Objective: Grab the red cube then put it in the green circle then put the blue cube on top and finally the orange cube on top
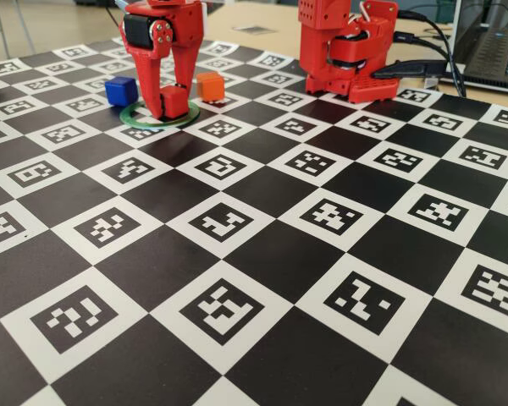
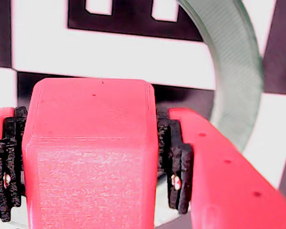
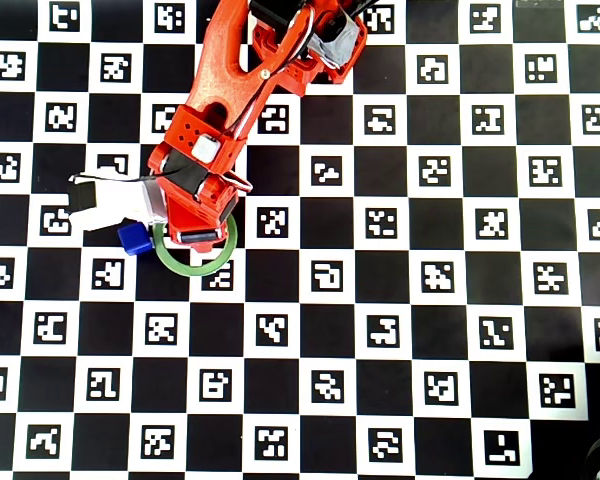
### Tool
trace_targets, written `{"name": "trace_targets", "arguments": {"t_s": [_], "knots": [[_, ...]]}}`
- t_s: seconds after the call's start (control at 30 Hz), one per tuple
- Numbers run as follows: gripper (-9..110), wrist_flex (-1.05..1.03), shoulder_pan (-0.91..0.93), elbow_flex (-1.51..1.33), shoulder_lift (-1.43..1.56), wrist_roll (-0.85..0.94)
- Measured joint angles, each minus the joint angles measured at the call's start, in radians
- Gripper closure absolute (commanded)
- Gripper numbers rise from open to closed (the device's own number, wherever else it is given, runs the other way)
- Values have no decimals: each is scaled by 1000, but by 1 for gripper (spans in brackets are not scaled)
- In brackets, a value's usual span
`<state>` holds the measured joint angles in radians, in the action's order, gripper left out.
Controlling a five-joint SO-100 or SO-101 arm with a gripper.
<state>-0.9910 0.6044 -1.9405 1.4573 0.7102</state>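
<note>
My red gripper [image 1: 170, 105] points down at the far left of the mat in the fixed view, shut on the red cube [image 1: 177, 102]. In the wrist view the red cube [image 2: 90, 143] fills the space between the black pads [image 2: 174, 167] of the gripper [image 2: 90, 171]. The cube sits low inside the green circle [image 1: 144, 121], whose arc [image 2: 236, 71] curves past on the right of the wrist view. The blue cube [image 1: 120, 90] stands just left of the ring and the orange cube [image 1: 209, 85] just right of it. From overhead the gripper [image 3: 202, 236] covers the red cube, with the blue cube [image 3: 133, 238] beside the green circle [image 3: 196, 269].
The arm's red base [image 1: 347, 51] stands at the back of the checkerboard marker mat [image 1: 262, 279]. A laptop [image 1: 495, 51] and black cables [image 1: 432, 42] lie at the back right. A white part [image 3: 100, 200] sticks out from the wrist above the blue cube.
</note>
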Motion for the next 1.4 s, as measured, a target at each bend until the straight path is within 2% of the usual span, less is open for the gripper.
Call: {"name": "trace_targets", "arguments": {"t_s": [1.4], "knots": [[96, 28, 3, 48, -60, -15]]}}
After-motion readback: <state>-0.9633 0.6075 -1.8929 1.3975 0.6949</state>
